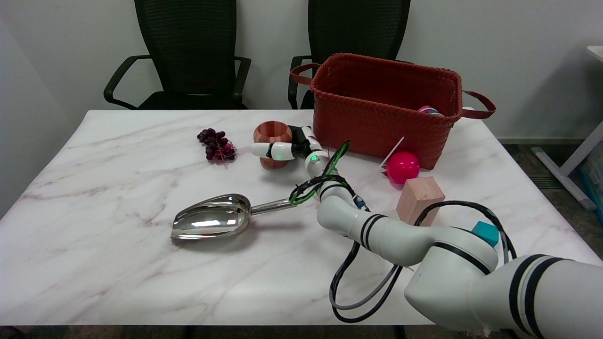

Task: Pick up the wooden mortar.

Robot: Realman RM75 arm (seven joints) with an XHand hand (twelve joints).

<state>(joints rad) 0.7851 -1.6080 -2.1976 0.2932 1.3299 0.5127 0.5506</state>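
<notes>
Now the right hand (288, 149) is wrapping its fingers around the wooden mortar (272, 143), gripping it sideways so it can lift it off the surface (118, 273).

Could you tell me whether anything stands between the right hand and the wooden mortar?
Nothing visible does. The right hand is already at the wooden mortar, fingers wrapped across its front; the grapes lie apart to its left.

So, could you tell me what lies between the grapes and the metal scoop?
Nothing: in the head view, only bare marble table separates the grapes from the metal scoop.
</notes>
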